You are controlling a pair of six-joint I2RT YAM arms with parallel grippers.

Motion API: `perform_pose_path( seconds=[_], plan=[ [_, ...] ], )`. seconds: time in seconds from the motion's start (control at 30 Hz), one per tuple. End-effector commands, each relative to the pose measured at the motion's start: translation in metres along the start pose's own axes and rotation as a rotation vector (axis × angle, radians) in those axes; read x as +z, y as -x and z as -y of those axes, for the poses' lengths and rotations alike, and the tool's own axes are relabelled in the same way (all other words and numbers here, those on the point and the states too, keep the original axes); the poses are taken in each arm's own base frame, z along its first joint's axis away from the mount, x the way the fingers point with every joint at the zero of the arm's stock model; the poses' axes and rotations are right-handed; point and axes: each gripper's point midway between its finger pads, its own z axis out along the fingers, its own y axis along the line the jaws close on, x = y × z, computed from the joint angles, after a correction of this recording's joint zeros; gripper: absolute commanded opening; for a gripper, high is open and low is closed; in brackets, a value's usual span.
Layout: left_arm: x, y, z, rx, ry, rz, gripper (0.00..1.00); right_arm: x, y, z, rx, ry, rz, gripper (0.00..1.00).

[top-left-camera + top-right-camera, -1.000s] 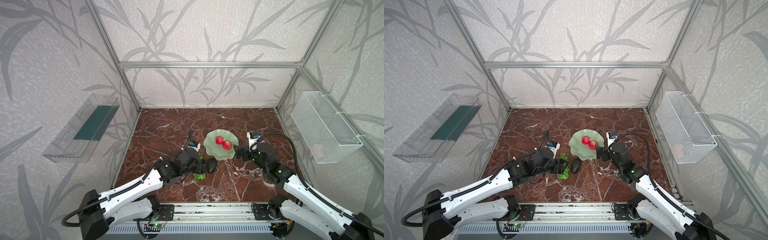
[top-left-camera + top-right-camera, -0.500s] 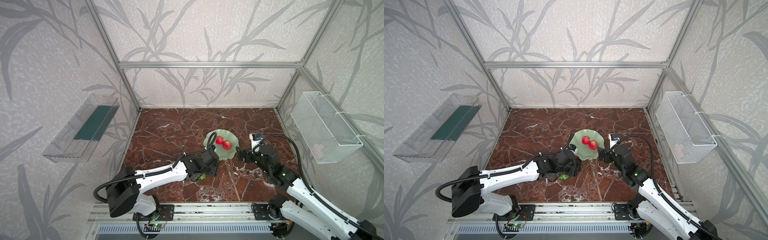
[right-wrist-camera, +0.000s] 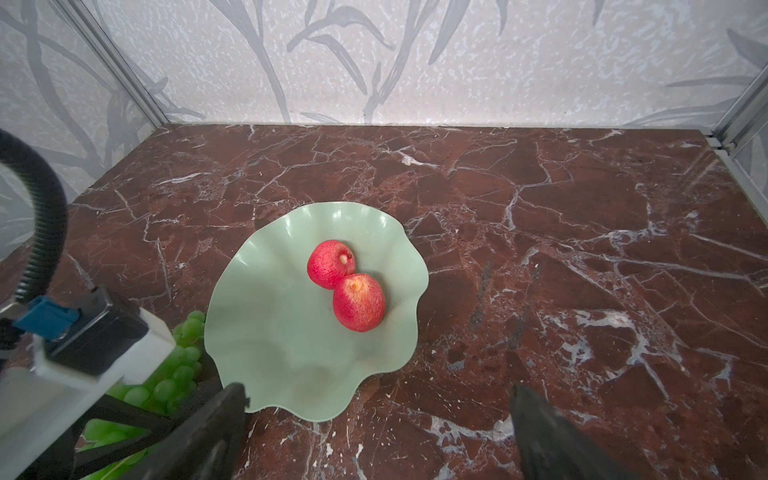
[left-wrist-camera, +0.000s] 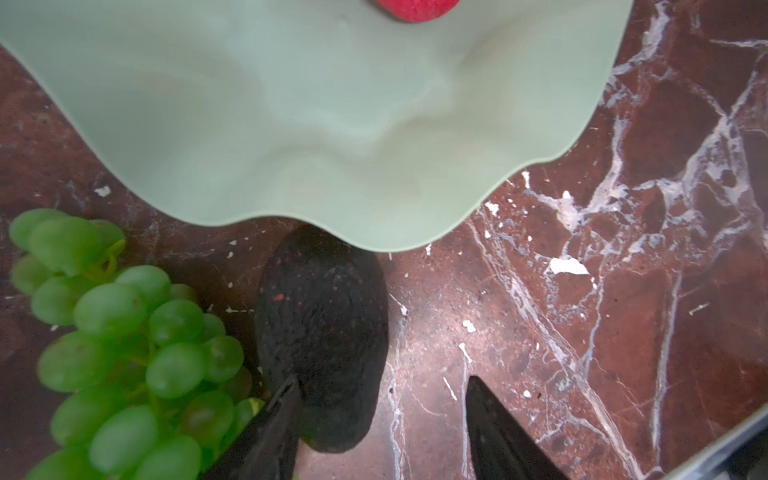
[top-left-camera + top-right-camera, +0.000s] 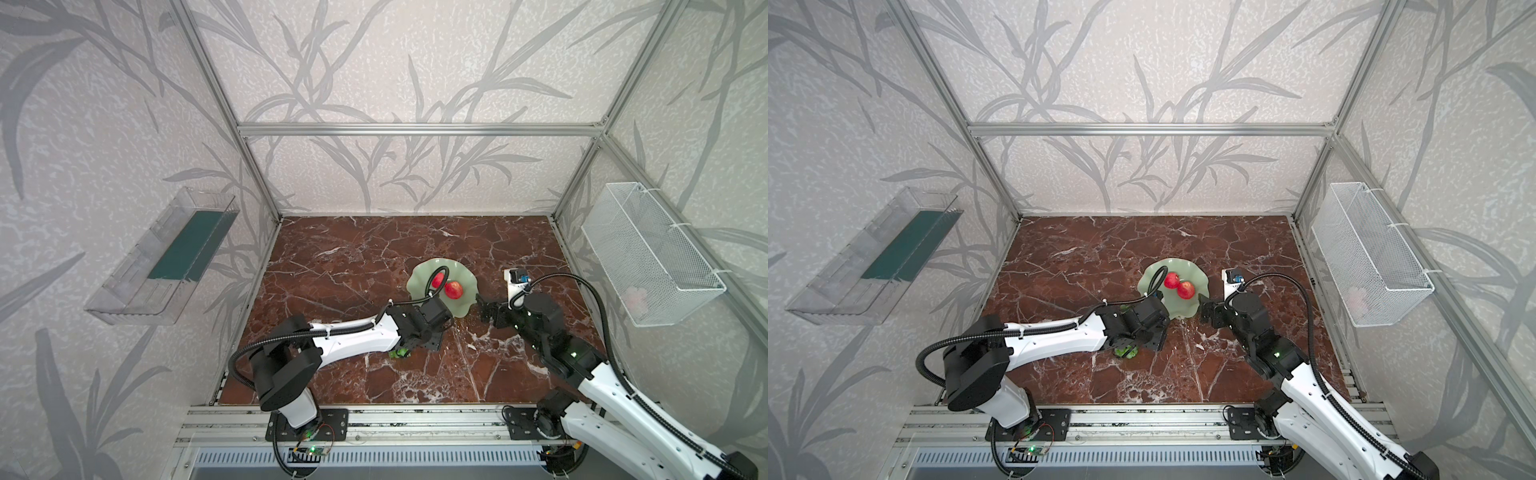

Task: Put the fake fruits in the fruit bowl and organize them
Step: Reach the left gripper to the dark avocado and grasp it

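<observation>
Item, avocado [image 4: 324, 324]: flat on counter [image 4: 623, 291], long axis running from my left end effector [image 4: 383, 380] toward the fruit bowl [image 4: 291, 124], far end under its wavy rim. That end effector: part-open, one finger [image 4: 266, 440] over its flank, the other clear; set, I judge, to pinch across the width. Beside it, grapes [image 4: 124, 332]. My right end effector [image 3: 376, 390]: wide, empty.

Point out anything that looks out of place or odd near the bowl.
The dark, bumpy avocado lies on the marble tabletop with one end tucked under the pale green wavy-rimmed bowl; the bright green grape bunch sits beside it, also outside. Nothing looks spilled or damaged.
</observation>
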Motion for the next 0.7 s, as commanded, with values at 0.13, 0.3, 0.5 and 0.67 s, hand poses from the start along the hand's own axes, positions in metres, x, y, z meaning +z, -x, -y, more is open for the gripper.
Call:
perform_pose_path(
  seconds=[0.13,0.3,0.5,0.67],
  plan=[
    [0.006,0.002,-0.020,-0.017,0.133,-0.010,0.64,-0.004,-0.006,0.008,-0.011,-0.032,-0.008,0.98],
    [0.012,-0.003,-0.026,-0.022,0.163,-0.033,0.64,-0.005,-0.008,0.010,-0.009,-0.038,-0.006,0.98],
    [0.017,-0.005,-0.037,-0.033,0.197,-0.045,0.66,-0.006,-0.007,0.011,-0.008,-0.039,-0.003,0.98],
    [0.023,-0.005,-0.042,-0.052,0.205,-0.051,0.67,-0.006,-0.007,0.011,-0.011,-0.039,-0.004,0.98]
  ],
)
